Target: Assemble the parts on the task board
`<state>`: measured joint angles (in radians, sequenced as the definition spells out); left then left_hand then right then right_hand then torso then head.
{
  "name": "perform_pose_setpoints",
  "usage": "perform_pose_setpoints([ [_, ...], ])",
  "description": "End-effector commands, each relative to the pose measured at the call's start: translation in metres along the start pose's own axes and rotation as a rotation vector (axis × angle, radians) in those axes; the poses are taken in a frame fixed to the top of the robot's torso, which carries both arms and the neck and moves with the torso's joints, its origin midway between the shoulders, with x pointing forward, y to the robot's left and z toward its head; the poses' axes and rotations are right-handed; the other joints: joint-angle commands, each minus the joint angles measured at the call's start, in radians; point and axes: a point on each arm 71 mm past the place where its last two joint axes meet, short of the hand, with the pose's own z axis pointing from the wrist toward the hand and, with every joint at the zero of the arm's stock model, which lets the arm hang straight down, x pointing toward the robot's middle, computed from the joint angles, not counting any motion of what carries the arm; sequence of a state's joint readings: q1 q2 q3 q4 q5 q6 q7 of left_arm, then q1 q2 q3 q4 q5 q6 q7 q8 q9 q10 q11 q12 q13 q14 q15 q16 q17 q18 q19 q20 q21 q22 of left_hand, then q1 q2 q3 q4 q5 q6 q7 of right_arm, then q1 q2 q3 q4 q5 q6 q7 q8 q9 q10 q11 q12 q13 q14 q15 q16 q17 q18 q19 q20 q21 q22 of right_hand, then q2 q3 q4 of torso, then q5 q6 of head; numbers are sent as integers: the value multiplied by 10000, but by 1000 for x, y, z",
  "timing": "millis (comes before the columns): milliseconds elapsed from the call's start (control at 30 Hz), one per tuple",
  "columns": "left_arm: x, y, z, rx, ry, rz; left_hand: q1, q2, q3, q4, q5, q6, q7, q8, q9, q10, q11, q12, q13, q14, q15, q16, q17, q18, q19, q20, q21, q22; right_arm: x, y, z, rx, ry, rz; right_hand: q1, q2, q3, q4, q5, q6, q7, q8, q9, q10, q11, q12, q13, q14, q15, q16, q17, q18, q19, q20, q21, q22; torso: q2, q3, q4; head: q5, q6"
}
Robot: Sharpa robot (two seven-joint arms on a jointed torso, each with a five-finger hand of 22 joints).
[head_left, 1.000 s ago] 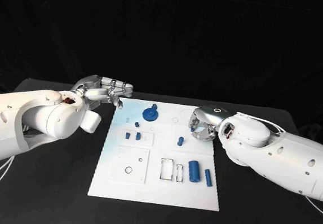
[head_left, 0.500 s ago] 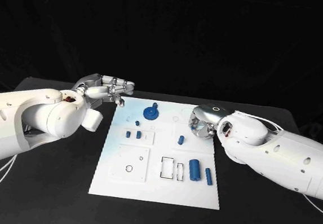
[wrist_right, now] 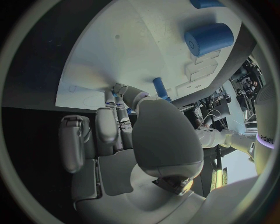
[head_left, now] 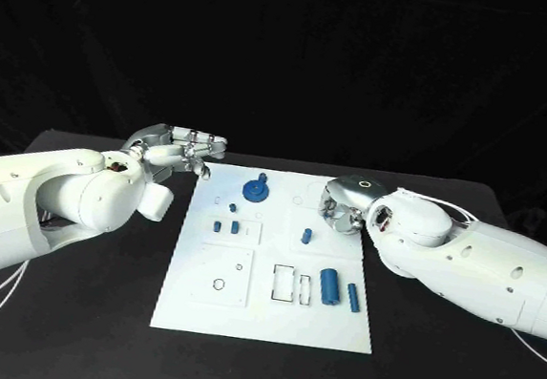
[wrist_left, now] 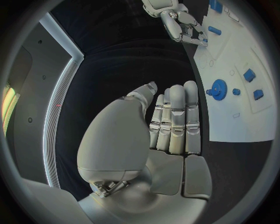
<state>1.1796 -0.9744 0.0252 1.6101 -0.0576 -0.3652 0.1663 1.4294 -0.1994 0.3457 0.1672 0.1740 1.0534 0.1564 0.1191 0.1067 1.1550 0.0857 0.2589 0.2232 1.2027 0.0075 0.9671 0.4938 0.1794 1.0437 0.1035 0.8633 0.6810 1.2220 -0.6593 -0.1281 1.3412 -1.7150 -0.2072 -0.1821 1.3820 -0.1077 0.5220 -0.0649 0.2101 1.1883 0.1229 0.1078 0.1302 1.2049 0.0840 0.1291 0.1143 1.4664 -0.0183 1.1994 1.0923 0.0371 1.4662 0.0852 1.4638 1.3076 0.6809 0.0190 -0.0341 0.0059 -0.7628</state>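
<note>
Left wrist view: left hand (wrist_left: 169, 126) flat, fingers straight and together, holding nothing, beside task board (head_left: 238, 290). Right hand (head_left: 343, 207) over the board's right edge; grip cannot be told. Blue parts (head_left: 330, 288) lie on the board.

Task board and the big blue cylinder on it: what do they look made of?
Task board: looks like rigid white plastic with a matte finish, flat with sharp-cut recesses; painted metal is possible. Big blue cylinder: probably moulded or printed plastic, judging by its uniform colour and dull sheen with no metallic glint.
</note>
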Motion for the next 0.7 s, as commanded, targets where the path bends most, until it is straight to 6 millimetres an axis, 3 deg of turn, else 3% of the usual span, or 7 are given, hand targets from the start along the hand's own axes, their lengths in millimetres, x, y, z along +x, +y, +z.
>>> perform_pose_setpoints([
  [33, 1, -1, 0, 36, 108, -62, 69, 84, -70, -2, -21, -56, 42, -1, -16, -111, 3, -12, 14, 59, 39, -67, -16, 52, 71, 7, -75, -19, 6, 0, -1, 22, -39, -198, 105, 200, 51, -21, -116, 50, 8, 26, 25, 312, -264, -72, 18, 330, -27, 74, 12, -109, 471, -38, 58, 2028, -9, -4, -9, -1, 11],
  [133, 1, -1, 1, 60, 114, -65, 202, 140, -60, -68, -10, -89, 65, -9, -32, -156, 19, -16, 17, 50, 48, -81, -23, 53, 95, 13, -108, -44, 3, 1, -3, -12, -414, -159, -22, 166, -3, 6, -512, 28, 31, -2, 61, 273, -241, -157, 21, 324, -4, 119, 21, -112, 473, -22, 74, 2047, -24, -3, -4, 9, 20],
  [700, -1, 0, 2, 108, 88, -59, 439, 232, 25, -201, 3, -105, 94, -4, -49, -188, 32, -7, 24, 35, 50, -98, -32, 55, 130, 10, -137, -67, -12, -1, -22, -161, -1544, 318, -115, 103, -88, 21, -618, 69, 19, 8, 109, 300, -245, -197, 37, 331, -12, 206, 89, -138, 527, -3, 175, 2113, -6, 2, -20, 60, 57],
])
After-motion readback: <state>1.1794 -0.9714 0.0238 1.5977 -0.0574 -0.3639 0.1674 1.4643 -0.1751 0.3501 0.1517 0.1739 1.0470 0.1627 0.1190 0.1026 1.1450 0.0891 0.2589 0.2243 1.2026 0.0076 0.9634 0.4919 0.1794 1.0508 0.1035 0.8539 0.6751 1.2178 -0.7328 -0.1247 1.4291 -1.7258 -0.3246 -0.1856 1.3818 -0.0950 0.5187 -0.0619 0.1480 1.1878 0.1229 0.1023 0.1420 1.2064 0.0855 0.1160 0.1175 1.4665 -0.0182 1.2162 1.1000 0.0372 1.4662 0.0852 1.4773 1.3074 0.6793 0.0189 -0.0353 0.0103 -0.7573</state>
